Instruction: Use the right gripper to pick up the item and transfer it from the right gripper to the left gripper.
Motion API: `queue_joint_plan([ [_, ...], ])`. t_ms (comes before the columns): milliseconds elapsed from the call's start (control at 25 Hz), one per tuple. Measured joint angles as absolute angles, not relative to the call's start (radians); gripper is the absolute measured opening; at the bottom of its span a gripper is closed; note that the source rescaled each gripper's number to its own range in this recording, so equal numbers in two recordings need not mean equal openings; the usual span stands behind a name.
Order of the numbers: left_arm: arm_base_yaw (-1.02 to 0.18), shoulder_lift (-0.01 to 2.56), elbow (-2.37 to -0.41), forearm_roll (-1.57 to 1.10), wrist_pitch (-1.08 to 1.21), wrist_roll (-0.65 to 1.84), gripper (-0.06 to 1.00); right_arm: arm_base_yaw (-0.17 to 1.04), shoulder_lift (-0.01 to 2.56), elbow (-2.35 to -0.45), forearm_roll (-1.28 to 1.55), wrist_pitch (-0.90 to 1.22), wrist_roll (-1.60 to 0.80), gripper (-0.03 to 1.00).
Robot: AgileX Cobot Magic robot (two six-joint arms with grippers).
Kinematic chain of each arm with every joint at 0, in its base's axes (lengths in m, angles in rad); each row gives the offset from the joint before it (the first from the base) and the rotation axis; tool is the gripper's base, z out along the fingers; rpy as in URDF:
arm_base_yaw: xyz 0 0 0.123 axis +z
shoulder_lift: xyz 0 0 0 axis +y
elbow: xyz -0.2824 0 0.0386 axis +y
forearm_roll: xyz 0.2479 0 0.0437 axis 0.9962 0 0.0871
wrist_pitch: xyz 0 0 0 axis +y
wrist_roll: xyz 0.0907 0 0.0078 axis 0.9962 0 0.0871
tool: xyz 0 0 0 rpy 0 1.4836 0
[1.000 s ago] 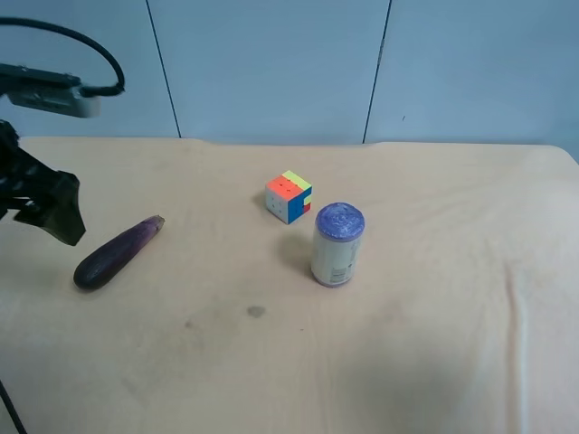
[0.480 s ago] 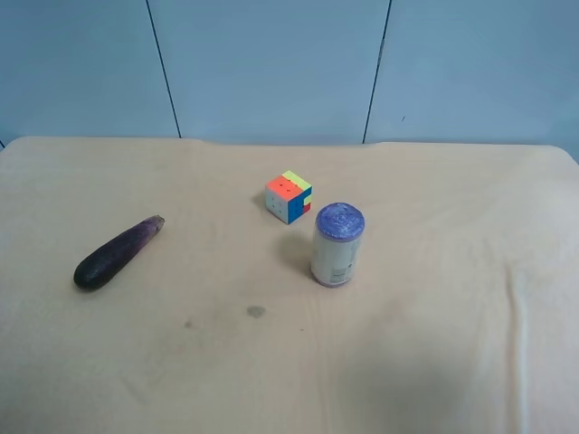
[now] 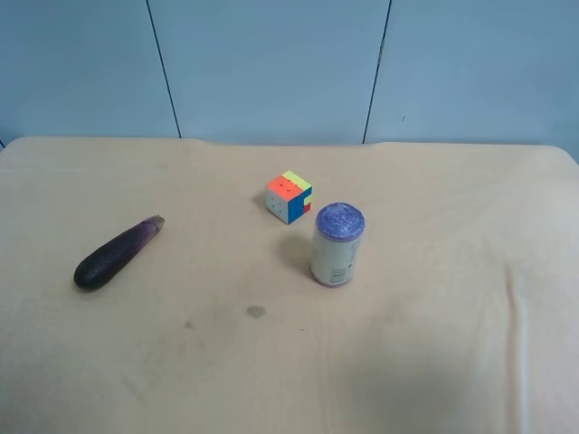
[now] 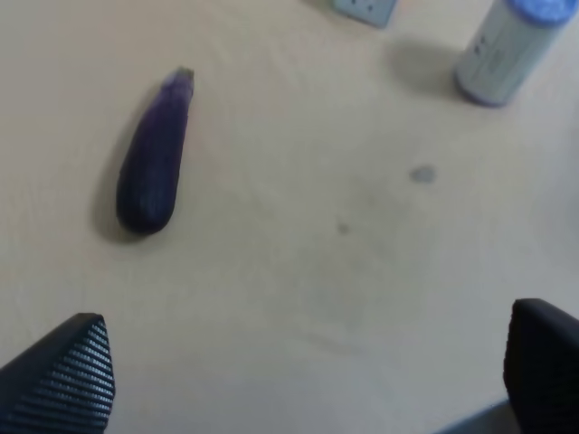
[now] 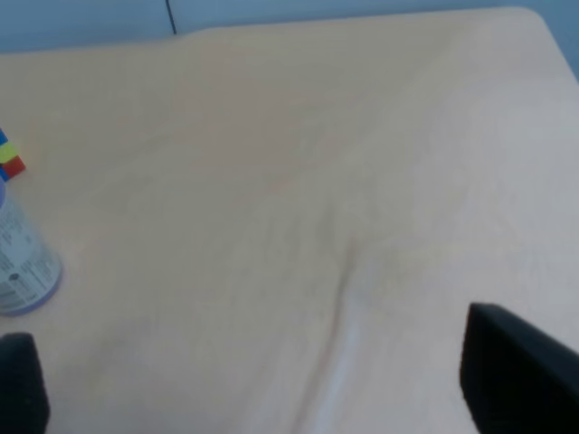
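Note:
The item, a slim dark purple eggplant [image 3: 118,253], lies on the beige table [image 3: 434,344] at the exterior high view's left, with nothing touching it. No arm shows in that view. In the left wrist view the eggplant [image 4: 154,154] lies well ahead of my left gripper [image 4: 303,371], whose fingers [image 4: 63,380] stand wide apart and empty. My right gripper [image 5: 267,380] is open too, over bare table, with no eggplant in its view.
A multicoloured puzzle cube [image 3: 289,196] and an upright purple-lidded can [image 3: 336,244] stand near the table's middle. The can [image 5: 18,262] sits off to one side of the right gripper. A small dark stain [image 3: 256,312] marks the table. A blue panelled wall stands behind.
The arm at the exterior high view's left, close to the eggplant a second ago, has left that view. The eggplant, cube and can have not moved.

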State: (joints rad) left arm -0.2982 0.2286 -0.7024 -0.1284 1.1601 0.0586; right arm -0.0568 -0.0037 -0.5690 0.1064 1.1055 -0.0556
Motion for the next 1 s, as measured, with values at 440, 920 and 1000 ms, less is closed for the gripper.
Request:
queue_joint_plan([
  [440, -0.298, 0.102, -0.508, -0.083, 1.049, 0.078, 0.7, -0.057, -0.004, -0.569, 0.106, 1.105, -0.056, 0.83],
  [920, -0.07, -0.005, -0.504, -0.086, 1.049, 0.087, 0.7, -0.057, -0.004, -0.569, 0.106, 1.105, -0.056, 0.83],
  [1000, -0.026, -0.005, -0.504, -0.086, 1.049, 0.087, 0.7, -0.057, -0.004, -0.569, 0.106, 1.105, -0.056, 0.83],
])
